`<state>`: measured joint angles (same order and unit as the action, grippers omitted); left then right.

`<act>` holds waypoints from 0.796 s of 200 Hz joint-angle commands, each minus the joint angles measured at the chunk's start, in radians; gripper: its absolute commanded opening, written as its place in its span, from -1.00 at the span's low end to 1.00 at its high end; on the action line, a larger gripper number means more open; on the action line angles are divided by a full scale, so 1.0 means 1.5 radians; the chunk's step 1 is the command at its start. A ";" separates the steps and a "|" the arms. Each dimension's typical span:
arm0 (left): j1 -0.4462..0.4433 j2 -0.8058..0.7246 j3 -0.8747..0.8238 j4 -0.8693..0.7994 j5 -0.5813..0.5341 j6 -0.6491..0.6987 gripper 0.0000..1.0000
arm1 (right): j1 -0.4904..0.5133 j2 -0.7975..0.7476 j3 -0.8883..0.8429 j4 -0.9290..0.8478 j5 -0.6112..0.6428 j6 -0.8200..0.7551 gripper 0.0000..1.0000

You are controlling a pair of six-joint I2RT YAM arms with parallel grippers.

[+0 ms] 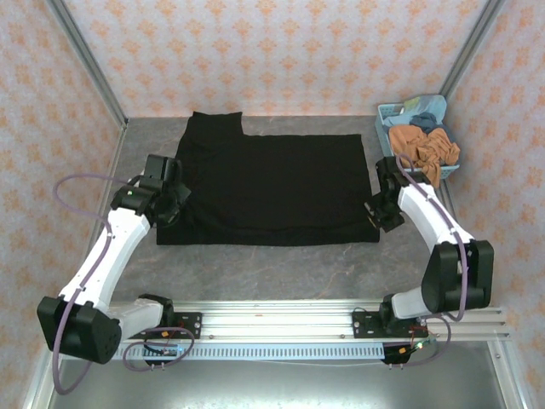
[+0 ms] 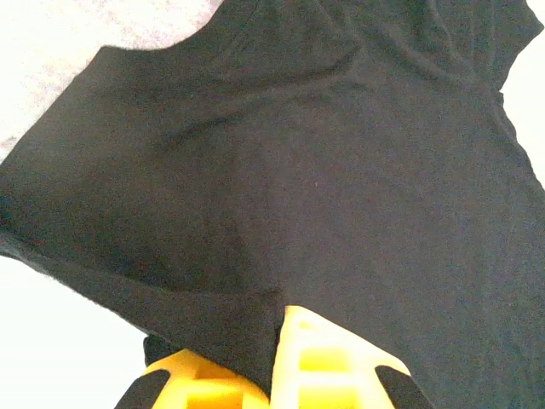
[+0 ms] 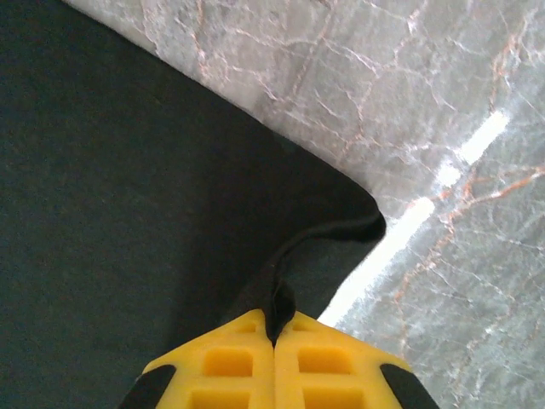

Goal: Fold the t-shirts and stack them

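**Fold under way.** At your left, the left jaws are clenched on the shirt [image 1: 272,183] at its left edge. The left wrist view shows a tuck of black cloth [image 2: 255,332] nipped between the yellow fingers [image 2: 324,358].

The shirt lies spread nearly flat across the middle of the surface [image 1: 281,273], a broad dark rectangle. One piece, a sleeve by the look of it, juts out at the far left corner. The side facing up is plain black, with soft ripples near the left grip and no print in sight.

At your right, the right jaws are clenched on the near right corner. There a rolled lip of hem [image 3: 328,234] curls down into the closed fingers [image 3: 332,362].

With both ends gripped, this looks like the first fold of this shirt. Your next move likely calls for opening both pairs of jaws together and letting go of the cloth.

Far right, a basket [image 1: 387,111] against the wall holds an orange shirt [image 1: 430,149] and a bluish one [image 1: 421,119], both bunched and unfolded.
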<state>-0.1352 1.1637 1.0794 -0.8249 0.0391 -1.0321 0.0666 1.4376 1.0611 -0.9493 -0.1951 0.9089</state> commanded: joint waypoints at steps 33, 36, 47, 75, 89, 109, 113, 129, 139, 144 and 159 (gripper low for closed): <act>0.022 0.050 0.056 0.025 -0.043 0.056 -1.00 | -0.012 0.080 0.071 0.026 0.044 0.008 -1.00; 0.023 0.053 0.057 0.026 -0.043 0.057 -1.00 | -0.013 0.086 0.075 0.027 0.046 0.008 -1.00; 0.029 0.063 0.066 0.027 -0.048 0.064 -1.00 | -0.013 0.101 0.088 0.030 0.049 0.007 -1.00; 0.042 0.091 0.083 0.039 -0.054 0.079 -1.00 | -0.015 0.138 0.116 0.036 0.058 0.004 -1.00; 0.046 0.106 0.093 0.046 -0.055 0.085 -1.00 | -0.015 0.154 0.128 0.043 0.056 0.003 -1.00; 0.049 0.127 0.108 0.048 -0.065 0.091 -1.00 | -0.015 0.175 0.144 0.047 0.060 0.000 -1.00; 0.051 0.130 0.110 0.049 -0.066 0.092 -1.00 | -0.016 0.180 0.148 0.048 0.062 -0.001 -1.00; 0.055 0.142 0.117 0.056 -0.068 0.094 -1.00 | -0.015 0.197 0.166 0.048 0.068 -0.003 -1.00; 0.056 0.152 0.123 0.059 -0.068 0.099 -1.00 | -0.016 0.206 0.174 0.051 0.070 -0.005 -1.00; 0.057 0.157 0.126 0.060 -0.069 0.102 -1.00 | -0.016 0.211 0.180 0.052 0.070 -0.005 -1.00; 0.057 0.173 0.136 0.060 -0.070 0.108 -1.00 | -0.016 0.226 0.195 0.051 0.073 -0.008 -1.00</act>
<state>-0.0624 1.3987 1.2320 -0.7643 -0.0154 -0.9062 0.0532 1.7451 1.3025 -0.8768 -0.1413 0.9054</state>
